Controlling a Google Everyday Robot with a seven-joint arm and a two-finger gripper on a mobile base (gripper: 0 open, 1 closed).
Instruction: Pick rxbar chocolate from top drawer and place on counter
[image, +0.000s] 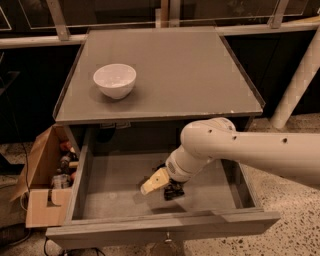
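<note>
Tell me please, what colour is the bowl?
White bowl, camera view; gripper inside top drawer.

Warm, dim light falls from above onto the counter (190, 75), whose flat top is a broad surface, evenly lit and free of hard glare. The bowl (114, 80) on the counter's left part has a soft sheen along its rim and lays a faint shadow on the top beside it. Below the counter's front edge the open drawer (115, 185) sits in heavier shade (its back wall is nearly black). The gripper (161, 187) hangs there, below the counter's front, its pale tip catching yellowish light above a small dark shadow. The arm (260, 150), below the counter's right corner, glows cream. Behind and left of the counter, everything sinks into darkness.
</note>
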